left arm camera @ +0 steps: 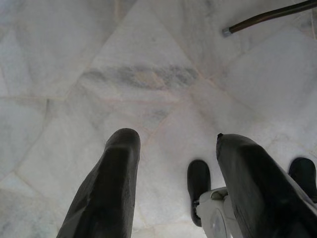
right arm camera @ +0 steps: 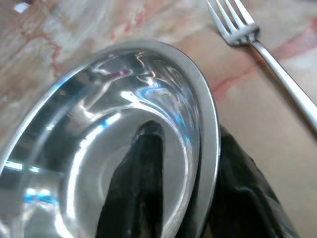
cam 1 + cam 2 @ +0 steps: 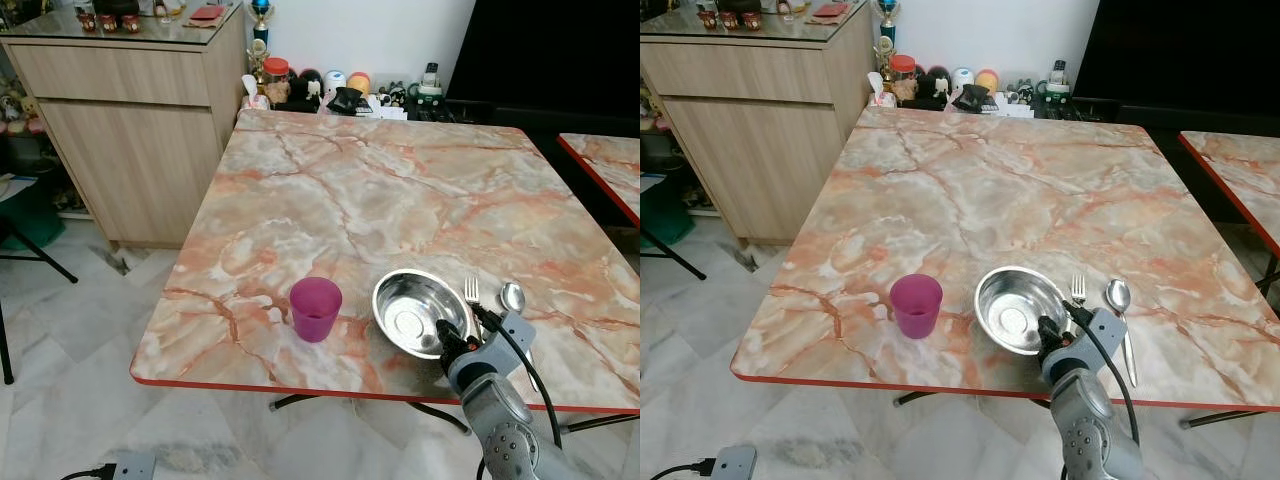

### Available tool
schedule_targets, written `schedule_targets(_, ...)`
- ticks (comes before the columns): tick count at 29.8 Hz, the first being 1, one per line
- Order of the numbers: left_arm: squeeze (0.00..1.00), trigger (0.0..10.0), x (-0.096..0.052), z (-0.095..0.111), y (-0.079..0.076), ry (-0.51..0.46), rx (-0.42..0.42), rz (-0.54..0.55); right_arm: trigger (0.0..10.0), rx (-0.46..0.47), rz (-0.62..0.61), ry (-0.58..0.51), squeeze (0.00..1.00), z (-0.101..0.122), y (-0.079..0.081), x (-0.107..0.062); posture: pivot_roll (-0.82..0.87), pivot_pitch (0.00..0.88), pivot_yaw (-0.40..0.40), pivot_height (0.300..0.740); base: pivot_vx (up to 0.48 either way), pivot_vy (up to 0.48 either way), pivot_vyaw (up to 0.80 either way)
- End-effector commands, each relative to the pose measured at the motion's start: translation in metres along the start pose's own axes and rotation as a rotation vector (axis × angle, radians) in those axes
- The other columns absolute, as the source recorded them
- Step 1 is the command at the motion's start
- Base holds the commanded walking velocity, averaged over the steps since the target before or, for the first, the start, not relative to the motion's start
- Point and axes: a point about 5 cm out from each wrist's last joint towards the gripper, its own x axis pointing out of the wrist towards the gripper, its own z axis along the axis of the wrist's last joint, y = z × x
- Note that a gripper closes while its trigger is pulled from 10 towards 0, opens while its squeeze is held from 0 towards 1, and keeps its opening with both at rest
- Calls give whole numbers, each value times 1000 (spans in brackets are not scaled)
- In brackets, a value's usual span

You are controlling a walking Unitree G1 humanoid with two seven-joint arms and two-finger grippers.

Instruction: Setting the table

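While I watched the head cameras, my right gripper (image 3: 450,338) sat at the near right rim of the shiny round steel bowl (image 3: 415,310), which rested on the pink-veined marble table (image 3: 380,190) close to its red front edge. From up there I could not judge the grip. My right wrist camera settled it: one black finger (image 2: 136,188) lay inside the bowl against its wall, the other (image 2: 242,193) outside on the tabletop, so the rim was pinched between them. That view also brought out the bowl's mirror finish, streaked with bright reflections, and the tines of the silver metal fork (image 2: 237,25) just beside it.

Only from the head did I get the wider layout: a translucent purple plastic cup (image 3: 316,308) stood upright just to the left of the bowl, apart from it, while the fork and a silver metal spoon (image 3: 513,297) lay side by side to the bowl's right.

My left gripper (image 1: 173,163) hung over pale grey marble floor tiles (image 1: 99,74), its fingers spread and holding nothing.
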Motion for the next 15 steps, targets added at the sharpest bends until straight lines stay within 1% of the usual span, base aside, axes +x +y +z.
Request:
schedule_targets(1,0,10000,-1,-4,0,9,13,0,2588,5,-27,8,0,-4,-5,-1,87,112,-49,740,0,0,0)
schedule_targets(2,0,10000,-1,-4,-1,9,14,0,2588,12,-29,-7,0,-2,-5,-1,87,112,-49,740,0,0,0)
schedule_targets(3,0,10000,-1,-4,-1,8,15,0,3490,21,-30,-37,0,2,-5,-1,87,112,-49,740,0,0,0)
schedule_targets(4,0,10000,-1,-4,-1,8,18,0,3490,28,-31,-57,0,4,-5,-1,87,112,-49,740,0,0,0)
schedule_targets(5,0,10000,-1,-4,-1,8,22,1,4627,42,-28,-81,0,7,-4,-1,82,109,-47,740,0,0,0)
schedule_targets(6,0,10000,-1,-4,-1,9,28,2,10000,52,-22,-113,0,11,-3,-2,82,109,-47,740,0,0,0)
schedule_targets(8,0,10000,-1,-4,-1,11,34,4,10000,65,-22,-152,0,15,-2,-2,82,109,-47,740,0,0,0)
schedule_targets(9,0,10000,-1,-4,-1,11,34,4,10000,65,-22,-152,0,15,-2,-2,82,109,-47,740,0,0,0)
schedule_targets(14,0,10000,-1,-3,-1,6,43,15,10000,146,3,-301,0,31,2,-8,81,109,-46,740,0,0,0)
schedule_targets(15,0,10000,-1,-3,-1,6,43,15,10000,141,5,-322,0,34,3,-9,81,109,-46,740,0,0,0)
